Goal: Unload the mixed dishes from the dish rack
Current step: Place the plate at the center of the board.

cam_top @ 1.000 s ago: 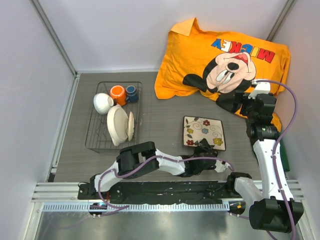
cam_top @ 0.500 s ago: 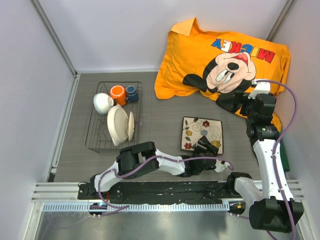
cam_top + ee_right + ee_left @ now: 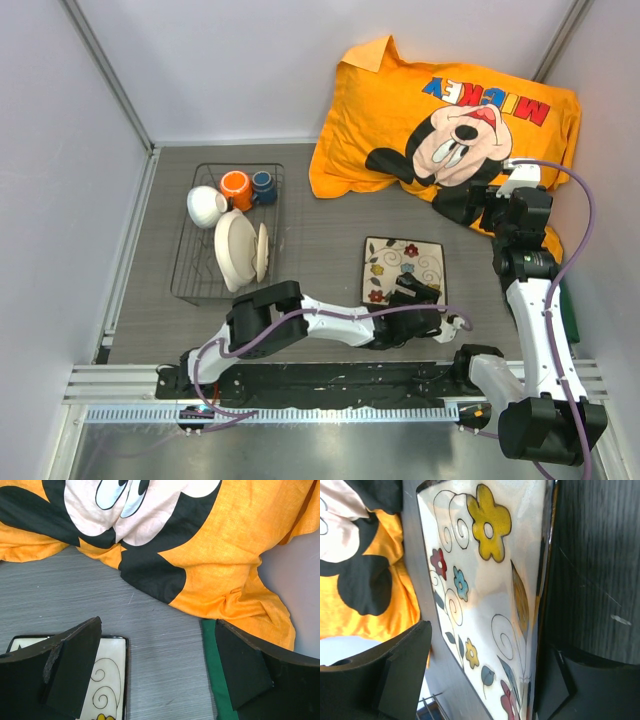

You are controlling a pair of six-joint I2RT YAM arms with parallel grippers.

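The square flowered plate (image 3: 403, 266) lies on the table right of centre, its near edge at my left gripper (image 3: 415, 296). In the left wrist view the plate (image 3: 480, 580) fills the wide gap between the fingers of the left gripper (image 3: 487, 645), which is open. The dark wire dish rack (image 3: 185, 270) at the left holds the large cream bowl (image 3: 234, 250), small white bowl (image 3: 205, 206), orange mug (image 3: 236, 188) and dark-blue cup (image 3: 264, 183). My right gripper (image 3: 492, 212) is open and empty (image 3: 157, 630) above the table, with the plate's corner (image 3: 107, 680) below it.
A big orange Mickey pillow (image 3: 440, 110) covers the back right, and its edge lies just beyond my right gripper (image 3: 210, 555). A green mat (image 3: 212, 680) runs along the right wall. A thin cream dish (image 3: 262, 250) stands beside the cream bowl. Walls enclose the table.
The left gripper has shifted slightly toward the near side at the plate's near edge. The plate's outline has narrowed and moved a little. The right arm and the rack's dishes have not moved.
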